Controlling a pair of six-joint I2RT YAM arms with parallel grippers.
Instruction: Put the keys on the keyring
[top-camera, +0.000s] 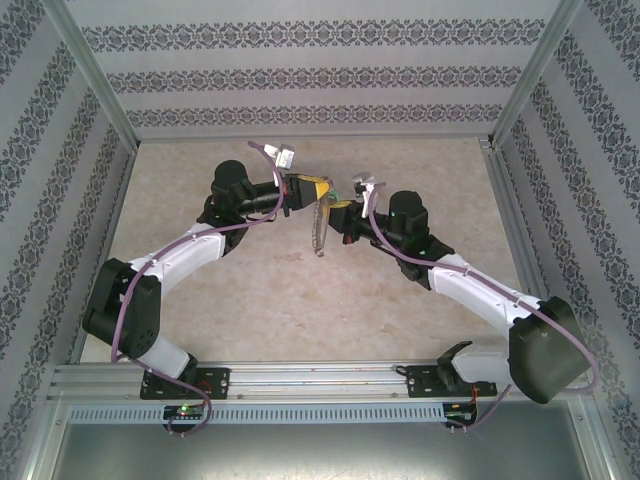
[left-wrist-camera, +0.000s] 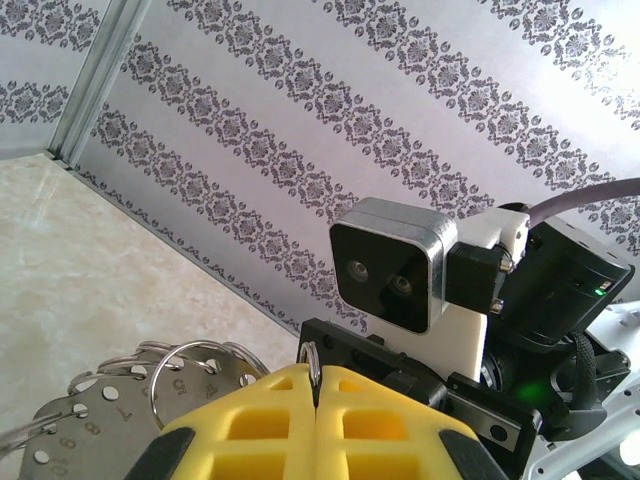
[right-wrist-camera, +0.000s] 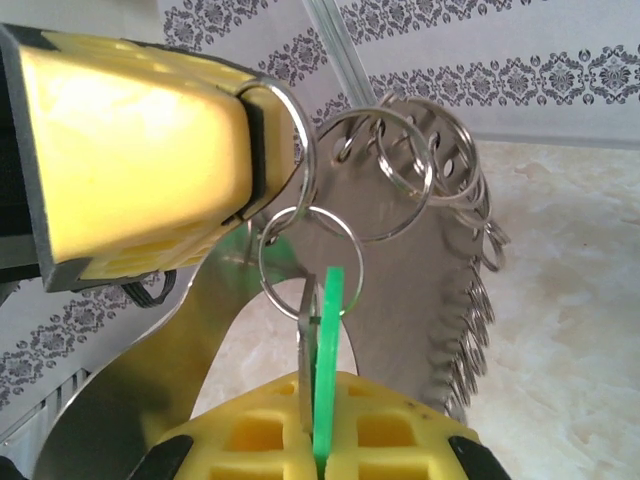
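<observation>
Threading is the step in hand. Your left gripper (left-wrist-camera: 314, 380) pinches the keyring (right-wrist-camera: 400, 280) by its rim; your right gripper (right-wrist-camera: 322, 385) pinches the green key (right-wrist-camera: 331, 320) just below, in mid-air. Next, align the key finely and steer it onto the keyring.

I count two arms on the surface, left arm (top-camera: 185, 250) and right arm (top-camera: 475, 285), each with one pair of yellow jaws. One keyring (right-wrist-camera: 400, 290). One green key (right-wrist-camera: 330, 330), at six o'clock in my right wrist view. Small split rings (right-wrist-camera: 474, 310): at least ten, overlapping too much for an exact count.
</observation>
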